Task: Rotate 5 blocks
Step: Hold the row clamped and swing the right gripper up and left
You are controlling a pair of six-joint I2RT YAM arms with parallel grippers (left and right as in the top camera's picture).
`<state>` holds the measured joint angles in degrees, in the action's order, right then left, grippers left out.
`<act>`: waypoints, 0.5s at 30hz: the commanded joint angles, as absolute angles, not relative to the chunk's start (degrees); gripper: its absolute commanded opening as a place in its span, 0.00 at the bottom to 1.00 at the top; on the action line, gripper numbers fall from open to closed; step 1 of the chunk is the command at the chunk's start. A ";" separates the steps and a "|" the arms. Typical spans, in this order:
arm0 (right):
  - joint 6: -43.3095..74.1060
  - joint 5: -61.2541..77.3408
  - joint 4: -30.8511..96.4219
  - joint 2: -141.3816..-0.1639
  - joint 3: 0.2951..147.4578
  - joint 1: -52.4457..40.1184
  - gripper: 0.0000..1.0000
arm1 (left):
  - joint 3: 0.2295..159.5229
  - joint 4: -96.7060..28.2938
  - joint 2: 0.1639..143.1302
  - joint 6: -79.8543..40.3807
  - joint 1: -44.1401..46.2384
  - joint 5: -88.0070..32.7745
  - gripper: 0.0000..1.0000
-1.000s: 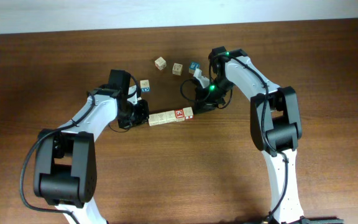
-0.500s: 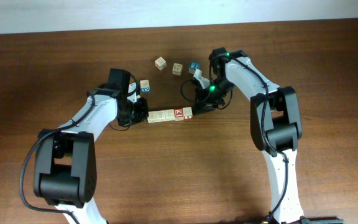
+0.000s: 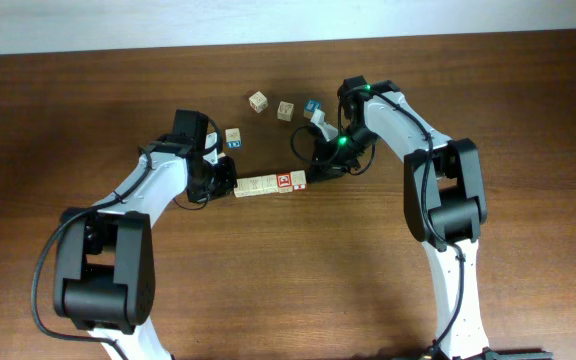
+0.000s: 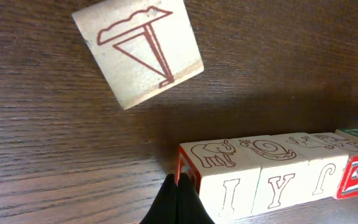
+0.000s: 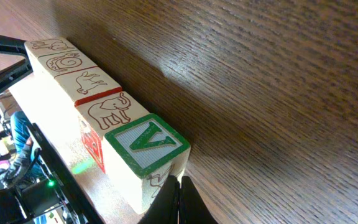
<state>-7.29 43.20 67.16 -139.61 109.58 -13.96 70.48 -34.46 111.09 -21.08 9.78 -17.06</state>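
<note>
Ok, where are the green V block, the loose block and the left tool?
green V block (image 5: 146, 142): right wrist view, centre of the V face.
loose block (image 4: 138, 50): left wrist view, middle of its drawn top face.
left tool (image 4: 179, 186): left wrist view, between its shut fingertips.

Five pale wooden alphabet blocks (image 3: 268, 185) lie touching in one straight row, the red-and-white-topped block (image 3: 289, 181) second from one end.

Overhead light: even, fairly bright; soft shadows fall on the wooden table (image 3: 528, 120)
Overhead detail: prints on the row of blocks (image 3: 268, 185) are too small to read
Left wrist: sharp focus; broad dark shadow beside the row
Right wrist: pale glare streak across the wood; lower left corner blurred, green glow there
</note>
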 commanded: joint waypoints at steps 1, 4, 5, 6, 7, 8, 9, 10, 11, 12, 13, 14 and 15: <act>-8.19 49.74 66.63 -136.18 109.30 -15.38 0.05 | 70.22 -33.91 109.69 -21.82 10.83 -21.82 0.00; -8.19 49.76 66.61 -135.66 109.30 -15.38 0.05 | 70.22 -33.91 109.69 -21.82 10.83 -21.82 0.00; -8.16 49.80 66.63 -135.61 109.30 -15.38 0.05 | 70.22 -33.91 109.69 -21.82 10.83 -21.82 0.00; -8.16 49.80 66.61 -135.57 109.30 -15.38 0.05 | 70.22 -33.91 109.69 -21.82 10.83 -21.82 0.00; -8.16 50.00 66.61 -135.48 109.30 -15.38 0.05 | 70.22 -33.91 109.69 -21.82 10.83 -21.82 0.00; -8.16 50.15 66.61 -135.35 109.30 -15.38 0.04 | 70.22 -33.91 109.69 -21.82 10.83 -21.82 0.00; -8.14 50.46 66.61 -135.04 109.30 -15.38 0.04 | 70.22 -33.91 109.69 -21.82 10.83 -21.82 0.00; -8.16 50.46 66.61 -134.78 109.30 -15.38 0.05 | 70.22 -33.91 109.69 -21.82 10.83 -21.82 0.00; -8.16 50.46 66.61 -134.47 109.30 -15.38 0.04 | 70.22 -33.91 109.69 -21.82 10.83 -21.82 0.00; -8.16 50.43 66.59 -134.04 109.30 -15.38 0.04 | 70.22 -33.91 109.69 -21.82 10.83 -21.82 0.00; -8.16 50.43 66.59 -133.67 109.30 -15.38 0.05 | 70.22 -33.91 109.69 -21.82 10.83 -21.82 0.00; -8.16 50.41 66.59 -133.25 109.30 -15.38 0.04 | 70.22 -33.91 109.69 -21.82 10.83 -21.80 0.00; -8.16 50.41 66.59 -132.77 109.30 -15.38 0.04 | 70.22 -33.91 109.69 -21.82 10.83 -21.82 0.00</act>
<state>-7.49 44.31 66.96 -136.94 109.58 -13.96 70.39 -34.48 111.09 -21.08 9.74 -16.64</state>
